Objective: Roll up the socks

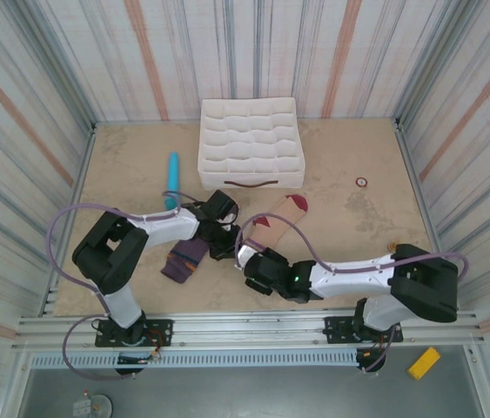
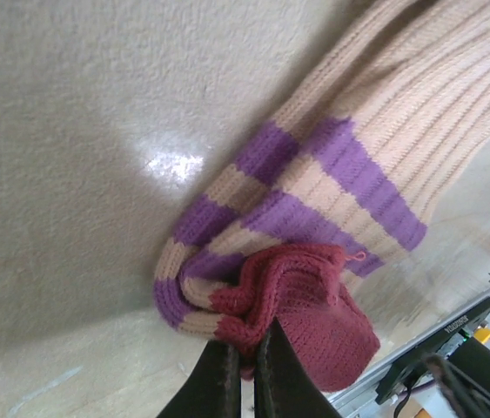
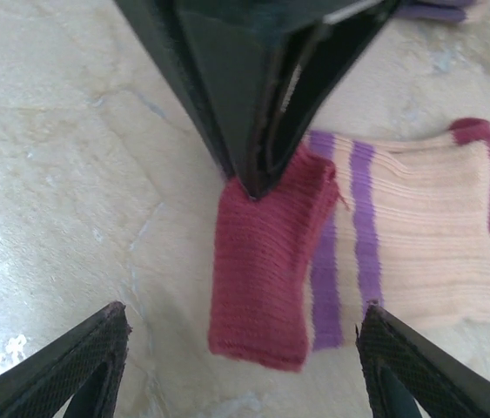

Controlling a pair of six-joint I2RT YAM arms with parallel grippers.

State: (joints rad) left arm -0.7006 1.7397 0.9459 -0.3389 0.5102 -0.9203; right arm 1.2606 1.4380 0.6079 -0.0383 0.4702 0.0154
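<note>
Beige tabletop (image 1: 140, 165), striped walls (image 1: 53, 70). Near the white box (image 1: 253, 177), left gripper (image 2: 247, 337) pinches the beige sock (image 2: 375, 148) by its cuff; right gripper (image 3: 245, 344) hangs open.

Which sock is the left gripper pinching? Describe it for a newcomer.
Start at the white divided box at the back; just in front of it, lying diagonally, is the beige sock. The left gripper is shut on its maroon cuff edge. Unlike the dark purple sock to its left, it is pale with purple cuff stripes.
</note>
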